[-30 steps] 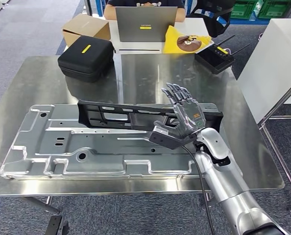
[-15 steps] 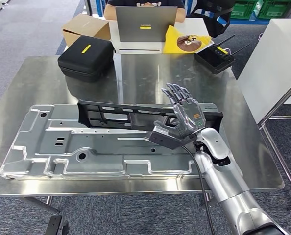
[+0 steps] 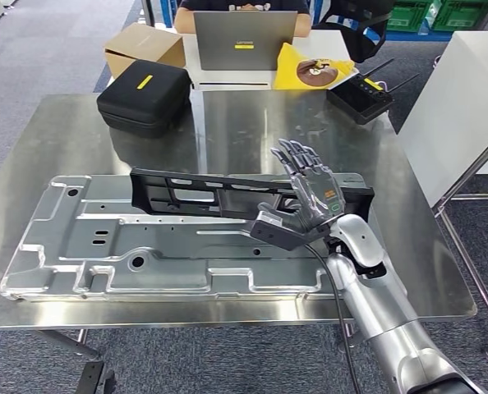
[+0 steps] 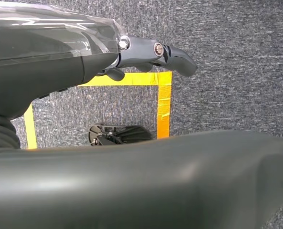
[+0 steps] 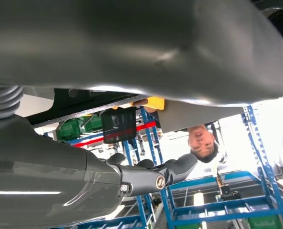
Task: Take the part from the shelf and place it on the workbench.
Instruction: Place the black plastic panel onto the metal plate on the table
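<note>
While lying on the steel worktop [image 3: 241, 131], black part [image 3: 229, 195] atop grey panel [image 3: 105, 246], right hand [image 3: 303, 201] fingers spread above it, left hand [image 4: 147, 50] state unclear.

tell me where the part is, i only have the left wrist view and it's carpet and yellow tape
Observer: The long black part lies along the far edge of a stamped metal panel on the steel workbench.
Operator: is the right hand on it
Observer: The right hand is at the part's right end, fingers spread, gripping nothing.
Operator: anything else on the bench
Observer: A black zip case sits near the far left corner.
</note>
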You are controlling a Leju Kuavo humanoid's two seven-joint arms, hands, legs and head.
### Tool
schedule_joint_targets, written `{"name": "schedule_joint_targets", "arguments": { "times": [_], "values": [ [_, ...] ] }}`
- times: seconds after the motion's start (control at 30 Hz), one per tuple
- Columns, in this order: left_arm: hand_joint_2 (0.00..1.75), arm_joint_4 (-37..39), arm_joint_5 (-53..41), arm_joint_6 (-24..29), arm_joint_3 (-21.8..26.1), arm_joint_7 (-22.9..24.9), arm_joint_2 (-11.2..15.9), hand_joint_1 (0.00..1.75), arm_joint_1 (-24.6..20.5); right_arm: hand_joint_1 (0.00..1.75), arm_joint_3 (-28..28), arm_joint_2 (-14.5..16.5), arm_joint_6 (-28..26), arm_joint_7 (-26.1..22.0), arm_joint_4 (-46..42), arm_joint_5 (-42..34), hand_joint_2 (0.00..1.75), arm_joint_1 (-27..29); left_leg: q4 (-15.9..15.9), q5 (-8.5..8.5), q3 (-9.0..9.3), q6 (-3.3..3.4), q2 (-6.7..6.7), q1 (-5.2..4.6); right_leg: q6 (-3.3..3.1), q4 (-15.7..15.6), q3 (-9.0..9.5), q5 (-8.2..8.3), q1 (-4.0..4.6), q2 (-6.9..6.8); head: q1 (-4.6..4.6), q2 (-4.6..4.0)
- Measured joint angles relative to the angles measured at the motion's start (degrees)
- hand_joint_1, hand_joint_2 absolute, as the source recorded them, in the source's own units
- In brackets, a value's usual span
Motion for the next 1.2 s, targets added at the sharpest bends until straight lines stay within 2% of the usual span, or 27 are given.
{"name": "schedule_joint_targets", "arguments": {
  "times": [1.2],
  "values": [
    [0.00,0.0,0.0,0.0,0.0,0.0,0.0,0.00,0.0,0.00,0.0,0.0,0.0,0.0,0.0,0.0,0.00,0.0,0.0,0.00,0.00,0.00,0.00,0.00,0.00,0.0,0.00,0.00,0.00,0.00,0.00,0.00]
  ]
}}
